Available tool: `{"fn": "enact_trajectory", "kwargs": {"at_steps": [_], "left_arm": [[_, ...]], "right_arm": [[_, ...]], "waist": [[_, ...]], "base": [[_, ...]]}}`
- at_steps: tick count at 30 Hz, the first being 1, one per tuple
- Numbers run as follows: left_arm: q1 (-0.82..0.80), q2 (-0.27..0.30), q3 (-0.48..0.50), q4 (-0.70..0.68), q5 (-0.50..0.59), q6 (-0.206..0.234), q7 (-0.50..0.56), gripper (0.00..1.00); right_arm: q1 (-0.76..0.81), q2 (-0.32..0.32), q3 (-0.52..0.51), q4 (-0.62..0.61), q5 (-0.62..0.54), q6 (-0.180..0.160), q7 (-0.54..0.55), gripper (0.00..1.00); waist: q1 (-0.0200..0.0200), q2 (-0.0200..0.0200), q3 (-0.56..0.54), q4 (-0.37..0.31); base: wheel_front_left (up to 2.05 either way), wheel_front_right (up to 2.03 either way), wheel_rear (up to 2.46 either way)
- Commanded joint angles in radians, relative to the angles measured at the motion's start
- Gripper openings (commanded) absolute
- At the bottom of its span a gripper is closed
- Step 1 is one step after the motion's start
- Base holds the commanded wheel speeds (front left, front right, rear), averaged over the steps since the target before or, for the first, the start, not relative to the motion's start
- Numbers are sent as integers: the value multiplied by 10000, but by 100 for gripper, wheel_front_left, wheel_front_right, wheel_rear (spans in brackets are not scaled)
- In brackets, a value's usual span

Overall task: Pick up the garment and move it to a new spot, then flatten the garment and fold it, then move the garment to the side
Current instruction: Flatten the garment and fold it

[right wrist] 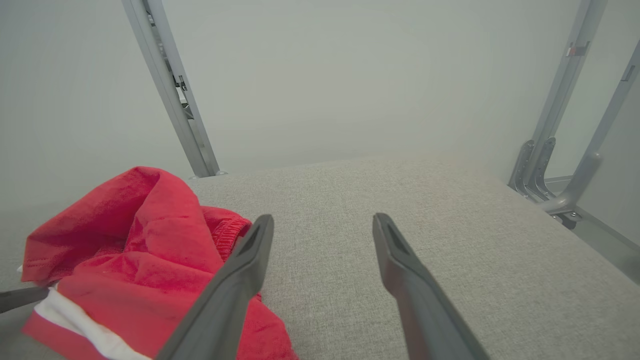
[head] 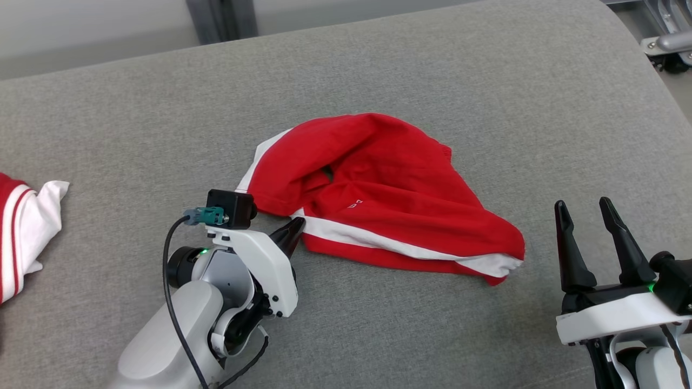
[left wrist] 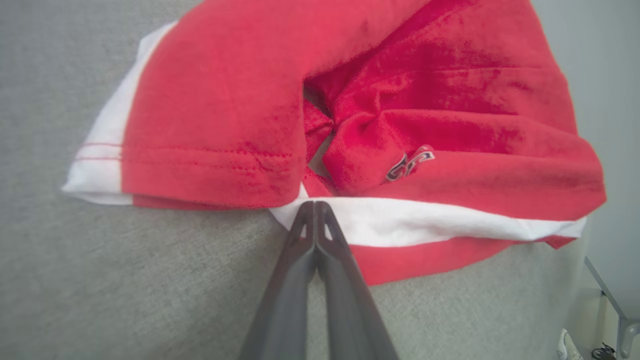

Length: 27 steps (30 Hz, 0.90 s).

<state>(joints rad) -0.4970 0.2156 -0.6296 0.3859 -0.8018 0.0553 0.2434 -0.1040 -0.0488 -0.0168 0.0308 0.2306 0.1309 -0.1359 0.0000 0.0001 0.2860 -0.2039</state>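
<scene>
**Left fingers closed at the shorts' white stripe, right fingers waiting open**

Well to the left of the red garment (head: 378, 183), at the edge of the grey padded surface (head: 486, 81), lies a second red-and-white cloth (head: 21, 227). It is apart from the work and probably no part of this step.

At the garment's near-left edge sits the left gripper (left wrist: 315, 206). Its two dark fingers are pressed together with no gap showing. The tips lie on the end of the white stripe (left wrist: 425, 220), just where the two bunched halves of the cloth meet. Whether a fold is actually caught between them cannot be told. The hem is a sensible place to take hold, since the edge is thin and a lift from there would likely let the rest hang free.

The garment itself is a crumpled heap near the middle of the surface, folded over on itself with a small logo facing up. It is not yet flat, so the first step, picking it up to move it, looks barely begun.

To the garment's near right, clear of the cloth, the right gripper (head: 584, 208) stands with its fingers spread wide, holding nothing. It seems to be kept ready for a second corner once the cloth is moved.

Further right, beyond the surface's edge, stand metal frame legs (right wrist: 540, 165)
</scene>
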Motion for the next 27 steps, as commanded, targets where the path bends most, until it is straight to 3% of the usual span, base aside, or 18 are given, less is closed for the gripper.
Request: {"fn": "enact_trajectory", "kwargs": {"at_steps": [1, 11, 13, 15, 16, 21, 27], "left_arm": [[105, 89, 69, -71, 17, 35, -121, 0], [419, 297, 272, -893, 306, 460, -841, 0], [461, 359, 342, -1030, 335, 509, -985, 4], [595, 455, 520, -1362, 347, 623, -1269, 73], [633, 550, 632, -1537, 455, 729, -1480, 100], [952, 876, 1365, -2477, 650, 1304, -2577, 100], [1364, 1279, 2167, -3279, 880, 1702, -3736, 100]], "right_arm": [[-119, -37, -39, -5, -19, -3, -63, 100], [-62, -37, -88, -2, -79, -3, 16, 100], [-41, -38, -103, -4, -113, -3, 39, 100], [-19, -37, -137, -27, -137, -3, 69, 100], [-11, -38, -157, -53, -123, -3, 74, 100], [53, -37, -194, -141, -284, -3, 232, 100], [132, -38, -263, -293, -439, -3, 413, 100]], "waist": [[0, -1, -15, 108], [0, -1, -291, 575], [0, -1, -341, 624], [0, -1, -440, 733], [0, -1, -491, 801], [0, -1, -729, 1182], [0, -1, -1028, 1632]], "base": [[0, 0, 0], [0, 0, 0], [0, 0, 0], [0, 0, 0], [0, 0, 0], [0, 0, 0], [0, 0, 0]]}}
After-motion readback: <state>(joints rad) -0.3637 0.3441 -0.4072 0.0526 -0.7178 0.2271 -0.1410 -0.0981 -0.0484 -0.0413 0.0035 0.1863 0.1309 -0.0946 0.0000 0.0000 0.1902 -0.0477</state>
